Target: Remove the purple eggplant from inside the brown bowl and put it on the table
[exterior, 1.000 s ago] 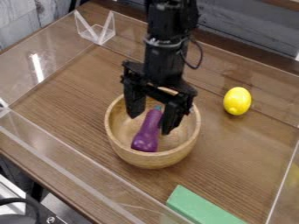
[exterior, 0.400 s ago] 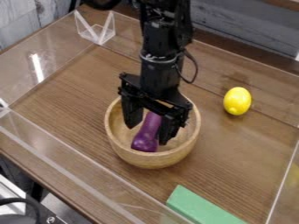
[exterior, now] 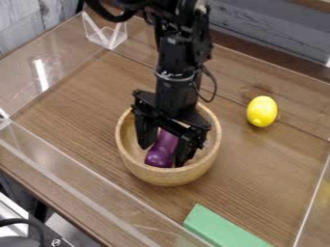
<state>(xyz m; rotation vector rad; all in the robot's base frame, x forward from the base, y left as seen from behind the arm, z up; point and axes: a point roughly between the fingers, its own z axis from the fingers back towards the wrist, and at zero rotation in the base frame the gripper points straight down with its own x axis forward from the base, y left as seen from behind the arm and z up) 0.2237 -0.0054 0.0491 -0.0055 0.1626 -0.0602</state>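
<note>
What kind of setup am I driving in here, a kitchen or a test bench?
Likely a lab test bench: clear acrylic walls fence the wood-grain table, and the props are toys, a purple eggplant in a brown bowl and a lemon.

The robot arm [exterior: 177, 43] is black all over, built from stacked, boxy segments with rounded joints and a dull matte finish. A thin dark cable [exterior: 209, 82] loops out along one side of the lower segment. At the end sits the tool [exterior: 165, 145], also black, with a wide cross-piece and two long, flat, straight fingers [exterior: 190, 147]; small screws or markings are too fine to make out.
</note>
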